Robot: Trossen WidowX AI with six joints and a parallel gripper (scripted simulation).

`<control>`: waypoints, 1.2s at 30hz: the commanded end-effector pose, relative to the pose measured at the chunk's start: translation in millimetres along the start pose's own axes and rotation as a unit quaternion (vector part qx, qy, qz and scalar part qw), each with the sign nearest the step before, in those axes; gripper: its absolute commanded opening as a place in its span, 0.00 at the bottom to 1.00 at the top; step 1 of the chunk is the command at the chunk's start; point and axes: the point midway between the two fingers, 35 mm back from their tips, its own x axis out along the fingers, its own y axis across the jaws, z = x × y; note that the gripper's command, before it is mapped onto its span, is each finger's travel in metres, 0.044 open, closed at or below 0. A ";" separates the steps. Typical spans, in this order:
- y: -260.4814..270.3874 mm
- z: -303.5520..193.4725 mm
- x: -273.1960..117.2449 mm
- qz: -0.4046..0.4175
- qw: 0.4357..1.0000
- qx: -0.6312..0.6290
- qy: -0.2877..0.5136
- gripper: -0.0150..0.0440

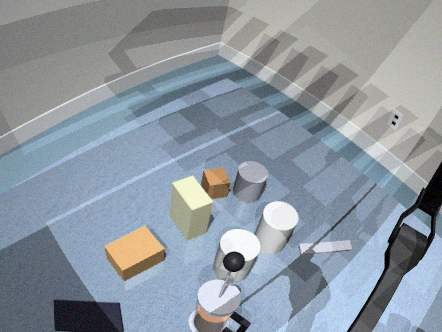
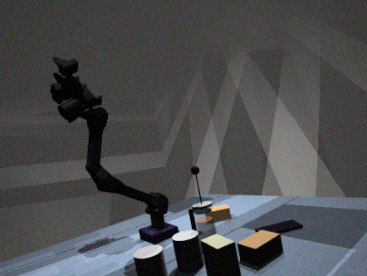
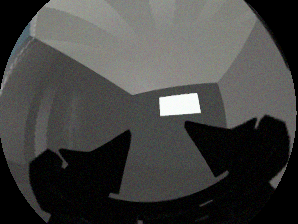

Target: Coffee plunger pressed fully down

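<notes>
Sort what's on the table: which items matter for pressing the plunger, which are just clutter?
Job: coffee press, its plunger knob, open gripper.
Clutter: yellow box, two orange boxes, three cylinders, flat white strip.

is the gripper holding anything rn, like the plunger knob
Nothing is held. The gripper is open and raised high, far from the coffee press; its plunger knob stands untouched.
</notes>
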 end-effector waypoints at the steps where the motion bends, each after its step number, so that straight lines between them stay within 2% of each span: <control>1: 0.7 -1.2 0.2 0.000 1.000 0.000 0.002 0.98; 2: 3.1 -4.7 0.7 0.002 1.000 -0.001 0.009 1.00; 10: 31.7 -58.4 -0.1 0.015 0.994 -0.034 0.105 1.00; 17: 70.5 -158.5 -29.9 0.029 0.954 -0.066 0.292 1.00; 22: 79.4 -226.9 -77.8 0.015 0.896 -0.105 0.432 1.00; 27: 69.3 -278.5 -144.7 -0.022 0.813 -0.149 0.563 1.00; 31: 50.7 -300.5 -205.1 -0.067 0.732 -0.186 0.652 1.00; 36: 21.0 -304.8 -277.3 -0.132 0.626 -0.227 0.734 1.00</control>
